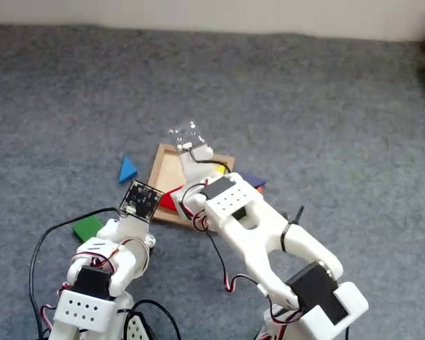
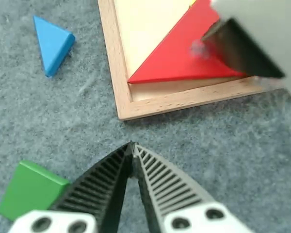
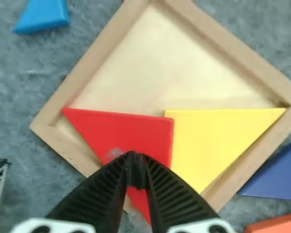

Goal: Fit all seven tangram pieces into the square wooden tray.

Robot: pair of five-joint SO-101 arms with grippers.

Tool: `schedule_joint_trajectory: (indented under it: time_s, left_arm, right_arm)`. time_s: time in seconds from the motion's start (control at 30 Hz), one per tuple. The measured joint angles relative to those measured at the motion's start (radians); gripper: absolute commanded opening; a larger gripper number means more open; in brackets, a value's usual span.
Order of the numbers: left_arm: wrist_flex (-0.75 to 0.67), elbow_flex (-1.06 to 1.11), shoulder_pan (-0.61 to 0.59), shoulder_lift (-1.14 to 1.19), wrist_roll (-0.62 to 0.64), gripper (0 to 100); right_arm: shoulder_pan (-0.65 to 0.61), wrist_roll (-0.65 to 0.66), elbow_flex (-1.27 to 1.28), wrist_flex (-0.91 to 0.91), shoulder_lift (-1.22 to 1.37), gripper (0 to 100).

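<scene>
A square wooden tray (image 3: 80, 68) lay on grey carpet (image 1: 326, 106), with two of the seven tangram pieces inside it. A red triangle (image 3: 123, 133) sat in one corner of the tray and a yellow triangle (image 3: 218, 141) lay beside it, their edges touching. The rest of the tray floor was bare.

The right gripper (image 3: 134, 162) hung over the red triangle inside the tray, its jaws closed and holding nothing. The left gripper (image 2: 132, 148) was just outside the tray's corner, also closed and empty.

A light blue triangle (image 2: 52, 43) and a green piece (image 2: 29, 189) lay on the carpet off one side of the tray. A dark blue piece (image 3: 276, 174) and an orange piece (image 3: 276, 225) lay off the opposite side.

The step looked like seating the red triangle. It would be best done by sliding it slowly with the closed tips until flush with the tray's rim, without shifting the yellow triangle.
</scene>
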Motion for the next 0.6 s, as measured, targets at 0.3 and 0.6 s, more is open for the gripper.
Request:
schedule_joint_trajectory:
  time_s: [0.3, 0.6]
  left_arm:
    - [0.0, 0.0, 0.0, 0.0, 0.0, 1]
    - [0.0, 0.0, 0.0, 0.0, 0.0, 1]
  right_arm:
    - [0.049, -0.003, -0.097, 0.08, 0.003, 1.2]
    - [0.118, -0.003, -0.172, 0.132, 0.023, 1.2]
